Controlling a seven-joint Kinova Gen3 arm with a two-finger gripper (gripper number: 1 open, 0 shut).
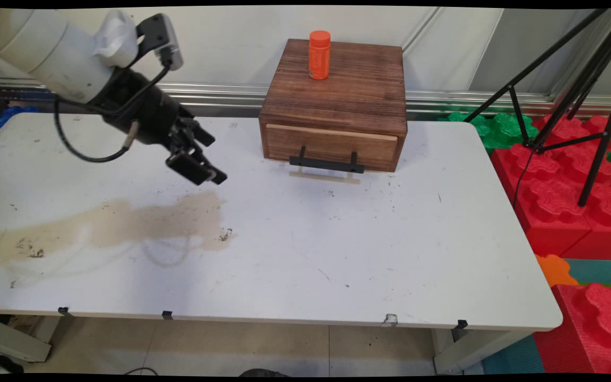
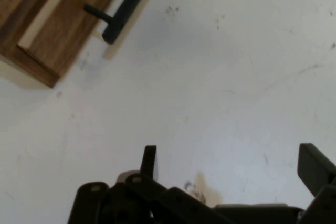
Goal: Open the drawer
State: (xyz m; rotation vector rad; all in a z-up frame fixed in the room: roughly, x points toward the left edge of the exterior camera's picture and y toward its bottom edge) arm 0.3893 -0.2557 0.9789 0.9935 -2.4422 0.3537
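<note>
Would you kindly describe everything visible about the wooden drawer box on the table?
The wooden drawer box is dark-stained, planked wood with one front drawer, shut, carrying a black bar handle on two posts. It sits squarely at the table's far edge, near the wall. An orange bottle stands upright on its top. The gripper hangs apart, to its left.

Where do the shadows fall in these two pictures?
Main view: a faint curved cable shadow lies on the table near the open end effector. Hand view: the drawer handle casts a soft shadow on the table beside it.
</note>
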